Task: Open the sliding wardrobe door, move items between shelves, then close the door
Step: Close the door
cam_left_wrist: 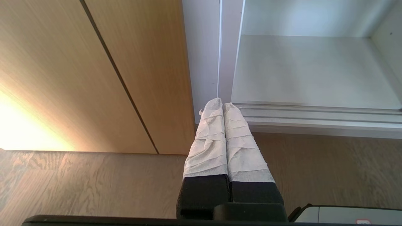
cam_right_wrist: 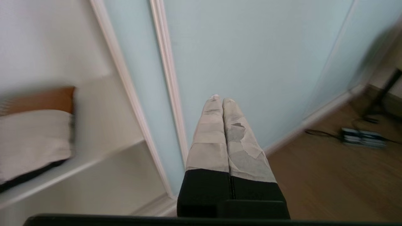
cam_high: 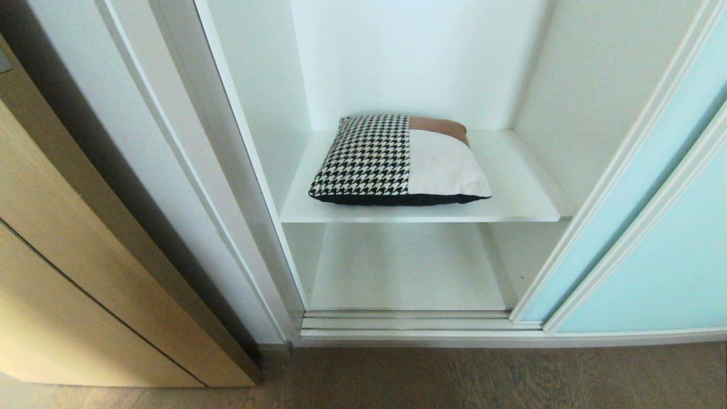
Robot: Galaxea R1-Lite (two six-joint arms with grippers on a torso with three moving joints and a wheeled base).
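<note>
Jaws both shut; cushion on white shelf, wood-grain floor below

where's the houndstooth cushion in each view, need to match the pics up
Head view: the cushion lies mid-frame on the upper white shelf.
Left wrist view: not in it; only the bare lower shelf shows.
Right wrist view: the cushion sits at the left edge, blurred, cream and rust patches showing.
Shared landmark: the aqua sliding door shows in the head view and in the right wrist view.
</note>
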